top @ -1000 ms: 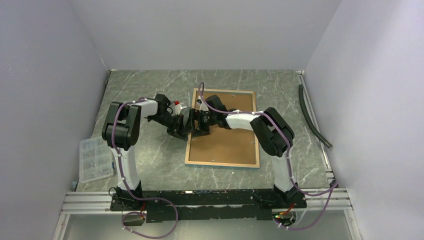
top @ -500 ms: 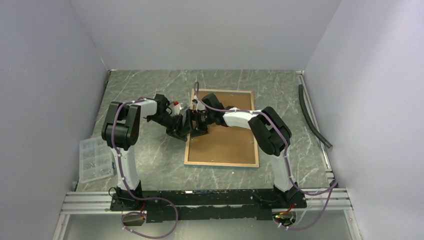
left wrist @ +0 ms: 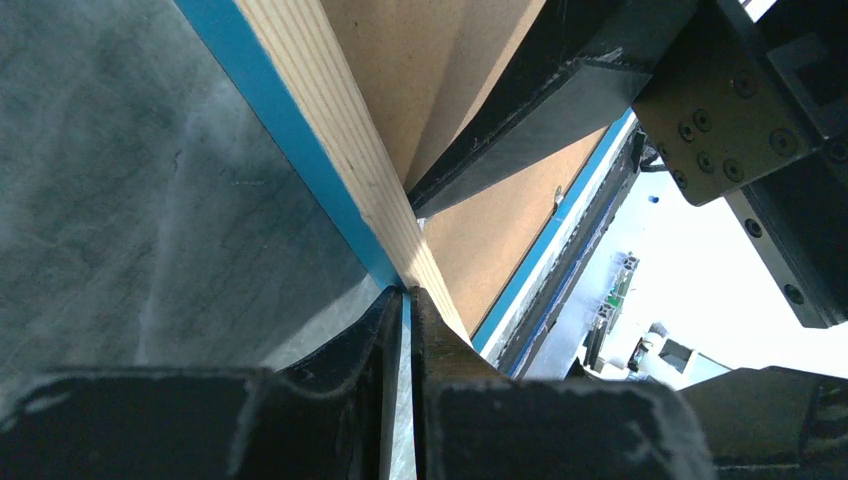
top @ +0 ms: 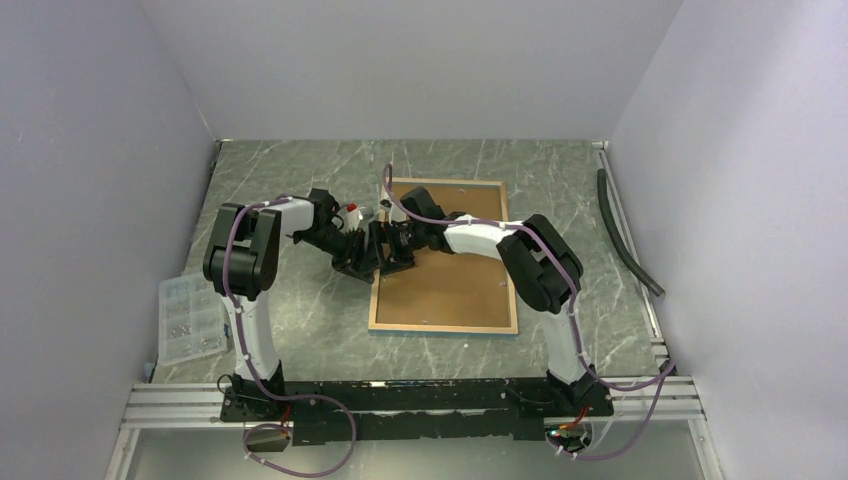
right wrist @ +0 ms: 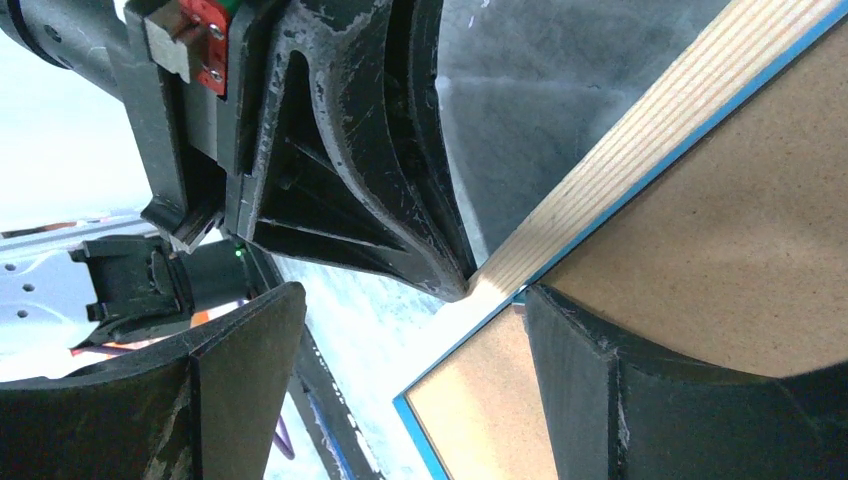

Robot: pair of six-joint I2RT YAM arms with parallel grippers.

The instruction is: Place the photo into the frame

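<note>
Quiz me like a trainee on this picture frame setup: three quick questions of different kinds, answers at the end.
1. True or false: the frame lies with its brown backing panel facing up.
2. Which one is spread wide open? A) left tool B) right tool
3. Fill in: the clear parts box lies nearest the ___ arm.

Key: 1 true; 2 B; 3 left.

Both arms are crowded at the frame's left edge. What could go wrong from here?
1. The left gripper has its fingers shut on nothing, with just their tips against the outer side of the frame, so it could slip off.
2. The right gripper, open, straddles the same edge right beside it, so the two could collide.
</note>
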